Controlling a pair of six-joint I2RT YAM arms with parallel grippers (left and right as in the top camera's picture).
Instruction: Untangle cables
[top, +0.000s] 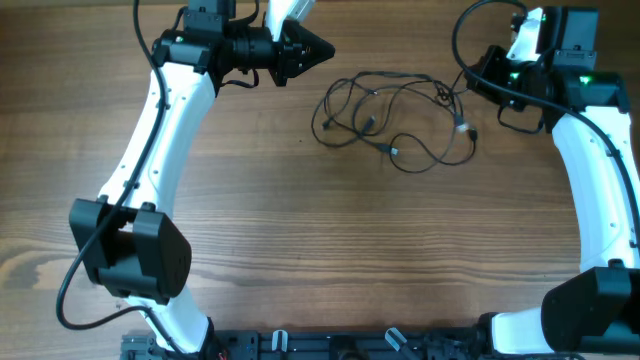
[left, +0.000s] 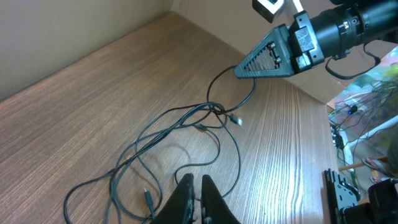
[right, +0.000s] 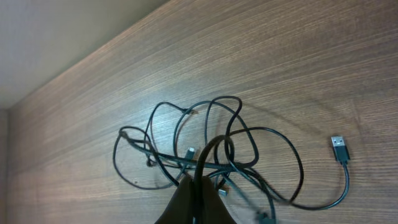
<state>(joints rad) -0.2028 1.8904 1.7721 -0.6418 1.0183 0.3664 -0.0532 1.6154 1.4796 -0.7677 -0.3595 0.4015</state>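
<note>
Wide bare room is offered by the brown wood-grain table (top: 300, 230) on the near side; its far edge lies not far behind the tangle. The thin black cables (top: 390, 110) are found looped together in one heap at upper centre, so nearly everything is judged undone. The right gripper (right: 198, 177) is closed, apparently pinching one strand. The left gripper (left: 196, 190) is closed on nothing, near the heap.

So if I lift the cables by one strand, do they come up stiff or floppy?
Probably floppy: the cables lie in thin, loose loops. Likely light, and since strands cross repeatedly, the whole tangle would probably drag along. The free plug end may trail and snag.
</note>
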